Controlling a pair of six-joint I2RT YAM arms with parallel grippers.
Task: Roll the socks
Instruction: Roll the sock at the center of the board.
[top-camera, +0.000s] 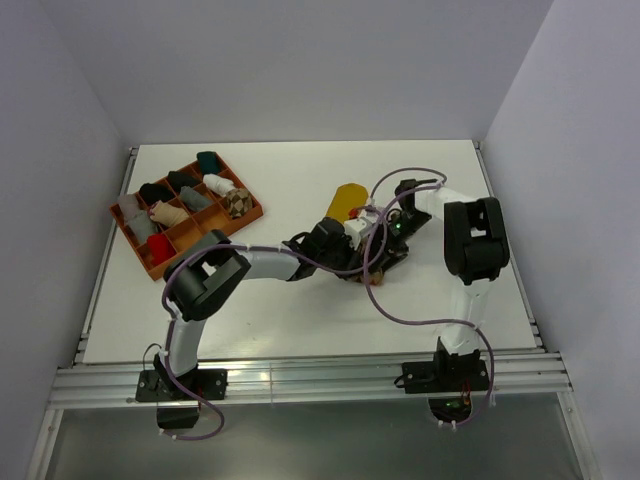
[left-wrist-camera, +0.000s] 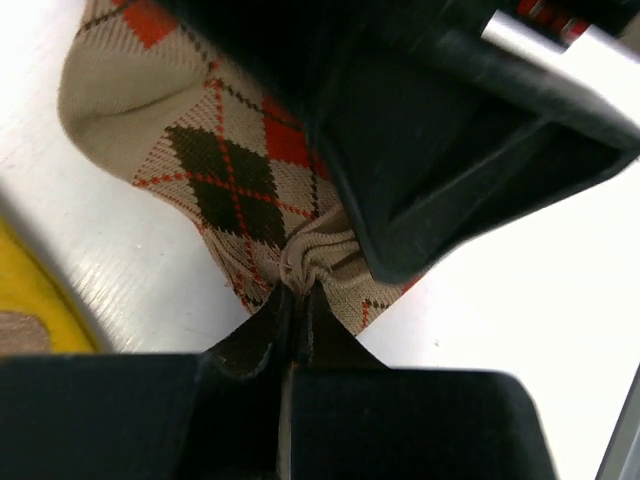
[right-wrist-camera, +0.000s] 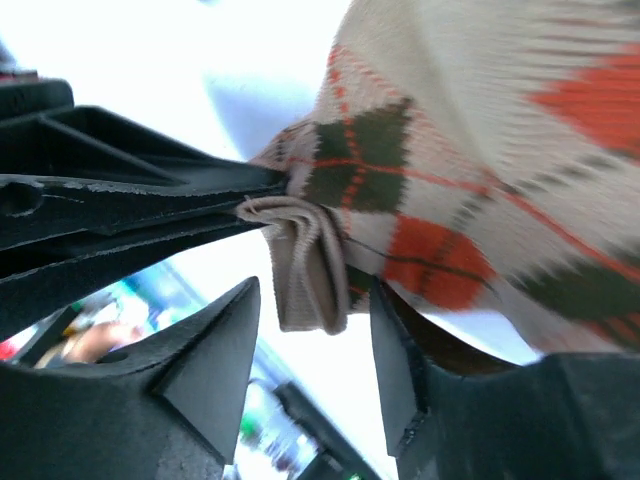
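Currently: argyle sock (left-wrist-camera: 220, 170), roll starting at cuff. Clamped on cuff fold: left hand (left-wrist-camera: 298, 300); right hand (right-wrist-camera: 315, 300) apart, straddling it. Next, probably: right closes, turns fold over.

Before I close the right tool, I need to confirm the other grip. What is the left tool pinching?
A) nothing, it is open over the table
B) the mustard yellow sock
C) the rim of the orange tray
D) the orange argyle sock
D: in the left wrist view the left tool is shut on a bunched edge of the orange argyle sock, while the mustard yellow sock lies apart at the side.
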